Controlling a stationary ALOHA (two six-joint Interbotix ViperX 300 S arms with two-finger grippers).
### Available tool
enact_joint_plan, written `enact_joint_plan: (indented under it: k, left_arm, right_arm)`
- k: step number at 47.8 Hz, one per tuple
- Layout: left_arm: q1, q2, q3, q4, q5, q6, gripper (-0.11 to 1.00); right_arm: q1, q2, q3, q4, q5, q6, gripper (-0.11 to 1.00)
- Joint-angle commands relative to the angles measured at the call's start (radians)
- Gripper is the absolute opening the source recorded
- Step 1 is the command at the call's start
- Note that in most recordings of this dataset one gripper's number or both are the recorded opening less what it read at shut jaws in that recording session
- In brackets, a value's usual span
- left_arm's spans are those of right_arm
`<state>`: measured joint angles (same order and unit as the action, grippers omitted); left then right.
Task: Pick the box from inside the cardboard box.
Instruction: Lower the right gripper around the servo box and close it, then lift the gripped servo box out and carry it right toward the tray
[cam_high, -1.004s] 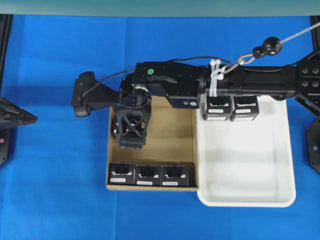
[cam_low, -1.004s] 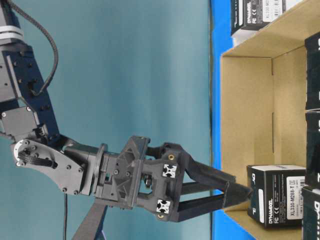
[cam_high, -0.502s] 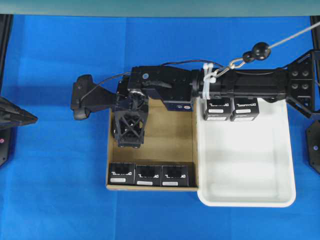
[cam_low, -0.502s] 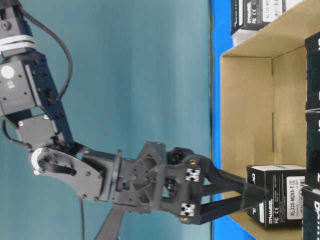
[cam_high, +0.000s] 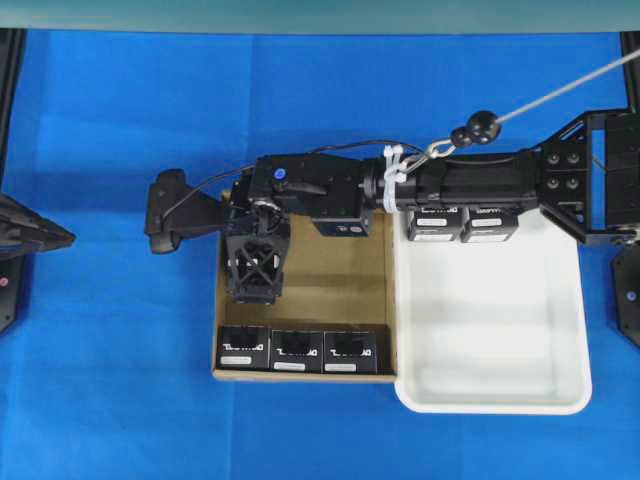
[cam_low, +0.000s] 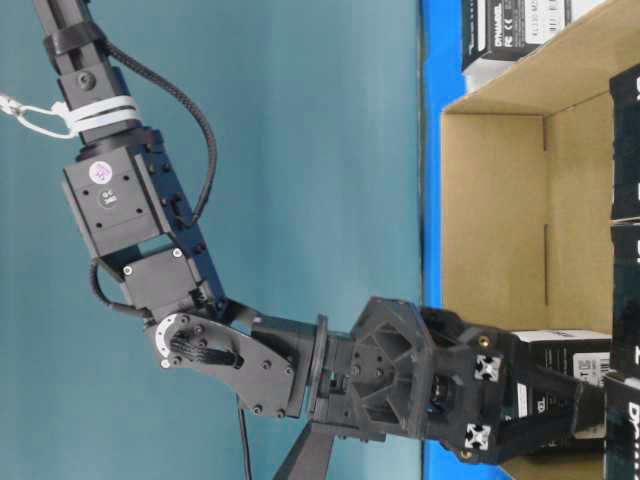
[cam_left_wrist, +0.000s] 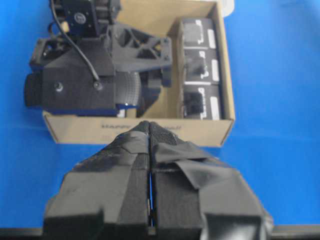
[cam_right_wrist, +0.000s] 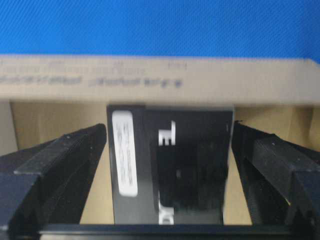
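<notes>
My right gripper (cam_right_wrist: 167, 165) is spread wide inside the cardboard box (cam_right_wrist: 150, 80), one finger either side of the box (cam_right_wrist: 170, 165), not visibly touching it.

The cardboard box (cam_high: 340, 270) sits on the table (cam_high: 100, 380), touching the tray (cam_high: 490, 400) on its right. Three boxes (cam_high: 296, 351) line its near wall; a fourth box (cam_right_wrist: 172, 165) lies by its left wall, between the right gripper's (cam_right_wrist: 170, 175) spread fingers. Two more boxes (cam_high: 461, 224) stand in the tray's far end.
</notes>
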<state>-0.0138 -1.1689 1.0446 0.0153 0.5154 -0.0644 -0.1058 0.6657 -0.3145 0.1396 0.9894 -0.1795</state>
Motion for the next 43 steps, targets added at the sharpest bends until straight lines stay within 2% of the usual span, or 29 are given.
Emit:
enact_joint_plan:
  k: [1,9,13,21,30,43]
  left_arm:
    - [-0.002,0.006,-0.031,0.003,-0.009,-0.002,-0.05]
    - [-0.002,0.006,-0.031,0.002,-0.009,0.0,-0.05]
    - [-0.002,0.009,-0.029,0.003,-0.009,0.0,-0.05]
    - [-0.002,0.011,-0.029,0.002,-0.009,0.0,-0.05]
    - [-0.002,0.011,-0.029,0.002,-0.009,-0.002,-0.05]
    - [-0.002,0.006,-0.031,0.002,-0.009,0.0,-0.05]
  right_arm:
    - [0.008,0.002,-0.003,-0.002,-0.017,-0.002,1.0]
    - [0.009,0.0,-0.009,-0.002,0.015,-0.002,0.98]
    - [0.011,0.0,-0.015,-0.005,0.054,-0.006,0.93]
    - [0.012,-0.005,-0.026,-0.009,0.061,-0.018,0.62]
    - [0.008,-0.012,-0.054,-0.008,0.075,-0.009,0.62]
    - [-0.011,-0.155,-0.117,-0.006,0.245,-0.006,0.62]
